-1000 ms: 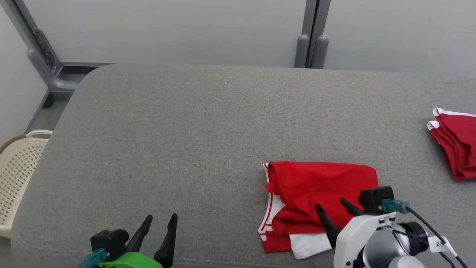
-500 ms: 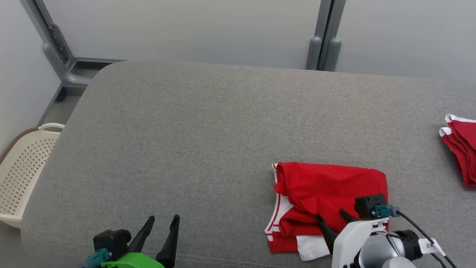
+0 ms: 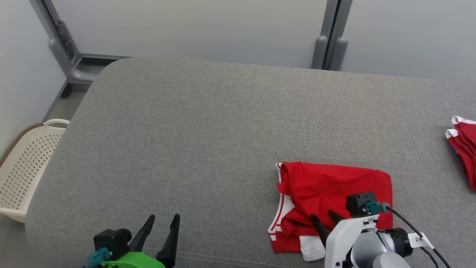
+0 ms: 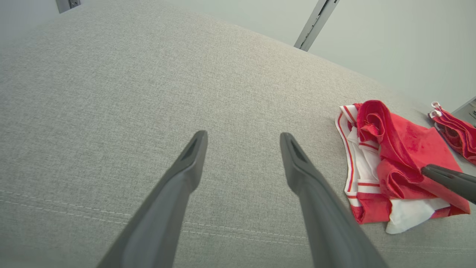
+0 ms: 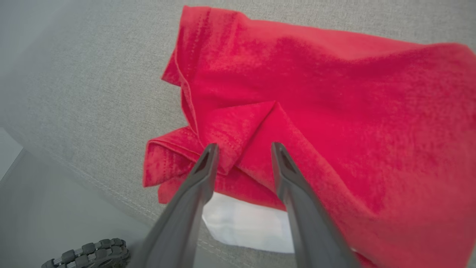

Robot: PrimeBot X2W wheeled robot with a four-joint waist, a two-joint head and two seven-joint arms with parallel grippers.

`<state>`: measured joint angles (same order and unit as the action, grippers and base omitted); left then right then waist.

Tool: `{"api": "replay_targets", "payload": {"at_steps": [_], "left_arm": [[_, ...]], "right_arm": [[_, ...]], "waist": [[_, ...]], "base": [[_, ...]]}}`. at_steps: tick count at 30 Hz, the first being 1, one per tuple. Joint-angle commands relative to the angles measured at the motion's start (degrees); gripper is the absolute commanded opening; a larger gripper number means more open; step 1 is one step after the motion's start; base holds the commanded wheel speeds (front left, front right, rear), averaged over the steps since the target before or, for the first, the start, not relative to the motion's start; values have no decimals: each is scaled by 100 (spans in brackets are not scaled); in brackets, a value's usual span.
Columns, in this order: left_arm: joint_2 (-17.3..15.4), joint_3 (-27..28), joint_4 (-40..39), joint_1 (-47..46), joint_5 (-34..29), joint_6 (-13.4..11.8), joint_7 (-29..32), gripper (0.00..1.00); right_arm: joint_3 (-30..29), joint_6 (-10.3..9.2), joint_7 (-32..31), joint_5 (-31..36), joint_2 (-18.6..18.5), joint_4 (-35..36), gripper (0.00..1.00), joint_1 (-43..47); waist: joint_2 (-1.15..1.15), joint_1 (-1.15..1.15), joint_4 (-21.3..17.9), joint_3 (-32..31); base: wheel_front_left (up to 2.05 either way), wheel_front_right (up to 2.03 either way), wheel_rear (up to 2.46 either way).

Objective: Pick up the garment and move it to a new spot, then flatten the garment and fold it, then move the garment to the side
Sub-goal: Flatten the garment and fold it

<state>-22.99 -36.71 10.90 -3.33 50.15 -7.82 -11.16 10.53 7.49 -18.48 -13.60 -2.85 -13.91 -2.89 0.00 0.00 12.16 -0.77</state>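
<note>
The garment (image 3: 334,186) is a crumpled red piece with white trim, lying near the front right of the grey cushion (image 3: 223,130). My right gripper (image 3: 322,214) is down on its near edge. In the right wrist view the right gripper (image 5: 244,145) has its fingers apart, straddling a raised fold of the garment (image 5: 334,93). My left gripper (image 3: 164,216) stands open and holds nothing, over bare cushion at the front left. In the left wrist view the left gripper (image 4: 243,134) points across the cushion, with the garment (image 4: 405,149) off to its right.
A second red garment (image 3: 465,149) lies folded at the cushion's right edge. A cream perforated basket (image 3: 22,171) stands on the floor off the left side. Grey metal posts (image 3: 331,37) and pale panels close off the back.
The head camera has shifted, sliding the whole scene rightward. My right gripper has sunk onto the garment's near edge and its fingers have narrowed around a fold. The left gripper has stayed put.
</note>
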Motion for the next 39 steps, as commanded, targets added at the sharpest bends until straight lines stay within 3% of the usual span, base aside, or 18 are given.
{"api": "replay_targets", "payload": {"at_steps": [1,6,11,13,14,16,23,24,26,32,39], "left_arm": [[-22,2,-11,-133,0,2,-16,100],[-35,7,7,-103,16,12,-31,100],[-36,12,17,-101,31,7,-54,100],[-37,8,17,-107,32,15,-53,100],[-38,6,18,-107,34,15,-54,100],[-40,3,19,-112,36,20,-57,100],[-37,-13,29,-161,37,17,-49,100],[-37,-14,29,-167,36,18,-49,100],[-40,-19,36,-179,34,19,-49,100],[-44,-22,47,-186,48,7,-56,100],[-63,-21,42,-97,78,-10,-71,100]], "right_arm": [[70,0,49,-63,-13,-30,75,-71],[115,0,-21,-83,-15,-29,83,-17],[117,0,-89,-64,-14,-15,75,46],[105,0,-99,-53,-14,-19,62,46],[90,0,-97,-55,-15,-24,50,48],[55,0,-92,-31,-14,-44,35,35],[8,0,-65,24,-15,-206,23,-93],[21,0,-61,25,-14,-238,19,-118],[58,0,-36,3,-14,-296,0,-150],[251,0,-64,-212,-14,-304,0,-187],[381,0,-622,-520,-16,228,0,79]], "waist": [[0,0,27,10],[0,0,55,11],[0,0,55,19],[0,0,52,21],[0,0,50,22],[0,0,45,29],[0,0,65,66],[0,0,70,71],[0,0,81,76],[0,0,100,69],[0,0,64,7]], "base": [[0,0,0],[0,0,0],[0,0,0],[0,0,0],[0,0,0],[0,0,0],[0,0,0],[0,0,0],[0,0,0],[0,0,0],[0,0,0]]}}
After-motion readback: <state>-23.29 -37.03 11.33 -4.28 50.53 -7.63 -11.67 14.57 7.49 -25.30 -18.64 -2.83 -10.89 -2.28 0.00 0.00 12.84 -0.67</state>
